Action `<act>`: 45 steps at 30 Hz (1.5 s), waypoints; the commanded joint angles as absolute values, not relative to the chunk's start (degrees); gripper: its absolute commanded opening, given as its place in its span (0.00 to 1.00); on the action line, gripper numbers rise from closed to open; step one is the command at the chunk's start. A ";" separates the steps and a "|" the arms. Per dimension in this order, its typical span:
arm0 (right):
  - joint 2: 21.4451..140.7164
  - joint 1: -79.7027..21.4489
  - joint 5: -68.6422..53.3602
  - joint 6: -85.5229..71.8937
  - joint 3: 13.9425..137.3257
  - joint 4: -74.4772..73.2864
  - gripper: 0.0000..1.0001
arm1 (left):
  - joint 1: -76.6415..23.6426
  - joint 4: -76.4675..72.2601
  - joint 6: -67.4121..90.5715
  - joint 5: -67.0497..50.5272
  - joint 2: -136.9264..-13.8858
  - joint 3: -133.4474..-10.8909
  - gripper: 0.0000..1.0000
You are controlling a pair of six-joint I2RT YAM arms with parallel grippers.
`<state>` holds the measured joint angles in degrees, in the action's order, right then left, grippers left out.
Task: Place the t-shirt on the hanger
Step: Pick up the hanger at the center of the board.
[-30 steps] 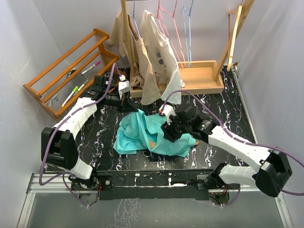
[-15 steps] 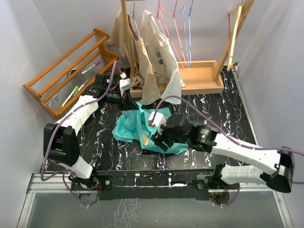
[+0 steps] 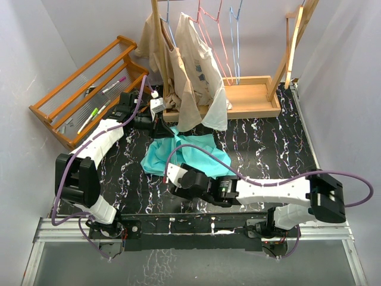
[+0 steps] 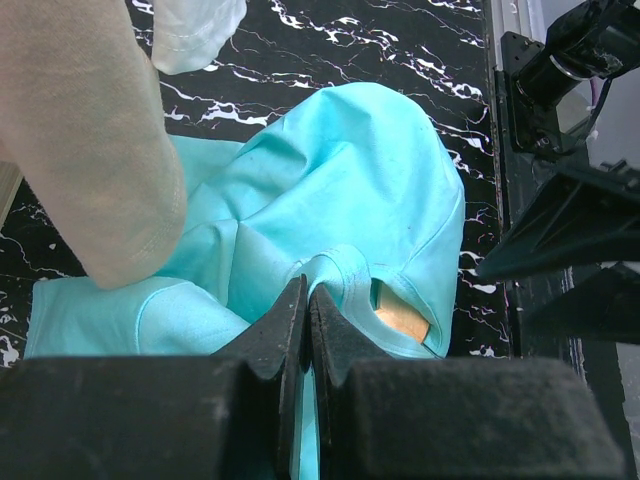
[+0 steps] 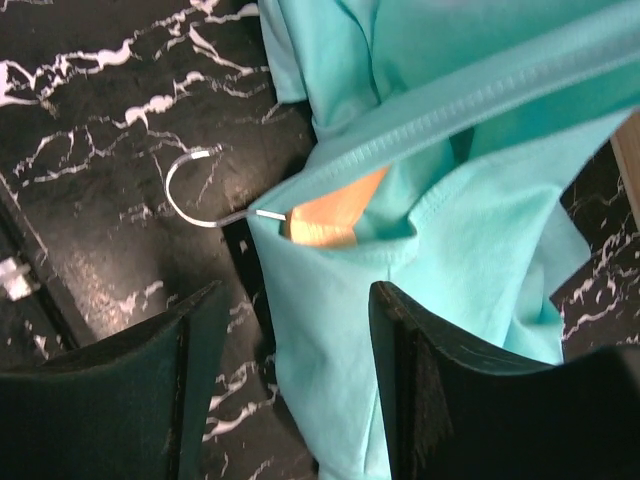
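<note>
Right wrist view: teal t-shirt (image 5: 450, 230) crumpled on black marbled table (image 5: 90, 130), wooden hanger (image 5: 335, 215) inside neck opening, metal hook (image 5: 240, 216) pointing left. Right gripper (image 5: 297, 300) released, empty; left gripper (image 4: 305, 300) clenched on t-shirt fabric.

The top camera looks down from above and behind my bases over the whole table (image 3: 268, 143). My left wrist camera looks close past my left gripper (image 4: 305, 295) onto the t-shirt (image 4: 370, 170). My right wrist camera, past my right gripper (image 5: 295, 290), faces down, sharing that t-shirt and the hanger (image 5: 330, 215).
</note>
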<state>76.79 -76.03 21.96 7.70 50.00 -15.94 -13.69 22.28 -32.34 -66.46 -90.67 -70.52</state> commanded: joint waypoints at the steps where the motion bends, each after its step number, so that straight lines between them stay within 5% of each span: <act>1: 80.92 -77.28 23.34 11.65 50.85 -3.69 0.60 | -13.66 21.55 -32.29 -68.99 -89.70 -72.16 0.00; 15: 87.64 -80.21 16.10 13.93 53.21 -0.40 0.59 | -13.65 21.54 -31.61 -69.86 -89.73 -72.58 0.00; 25: 95.72 -80.71 21.39 16.72 54.95 3.53 0.57 | -13.58 22.12 -31.80 -69.95 -88.88 -72.62 0.00; 32: 96.00 -80.84 31.20 19.90 53.34 8.26 0.38 | -13.49 22.43 -32.06 -70.22 -88.44 -72.26 0.00; 36: 94.21 -81.14 35.01 21.32 52.50 10.57 0.10 | -13.49 22.58 -31.99 -70.45 -88.39 -72.25 0.00; 45: 84.85 -81.20 37.80 20.99 53.10 8.26 0.08 | -13.45 22.44 -31.99 -70.13 -88.14 -72.32 0.00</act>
<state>90.94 -80.99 34.13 20.95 51.83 5.17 -13.63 22.31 -31.31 -67.64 -90.65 -70.52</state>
